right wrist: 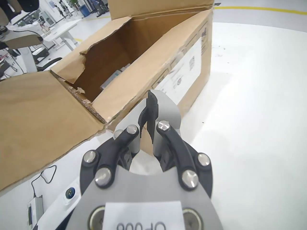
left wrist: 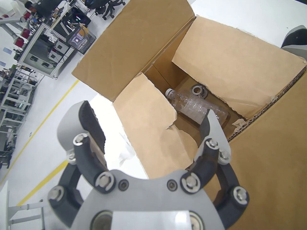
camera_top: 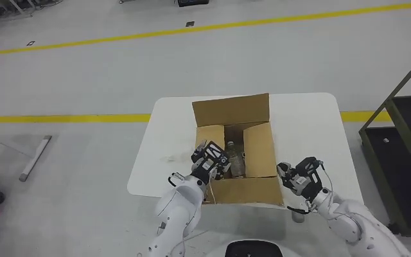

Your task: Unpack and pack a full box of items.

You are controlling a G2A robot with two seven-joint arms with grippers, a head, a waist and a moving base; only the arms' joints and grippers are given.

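My left gripper [left wrist: 146, 108] hangs spread wide, holding nothing, over the left inner flap [left wrist: 148, 120] of the brown corrugated cardboard box [left wrist: 134, 37], and that flap's edge is torn and ragged. Down in the box lies a clear, ribbed plastic bottle [left wrist: 191, 106] on its side, with a grey ring-shaped piece [left wrist: 197, 90] just beside its neck. One of my black-padded fingers [left wrist: 211, 130] partly covers the bottle's lower end. The two inner flaps lean inward and narrow the opening. My right gripper [right wrist: 150, 111] is clenched on nothing, low over the smooth white table [right wrist: 239, 96], just beside the box's right wall.
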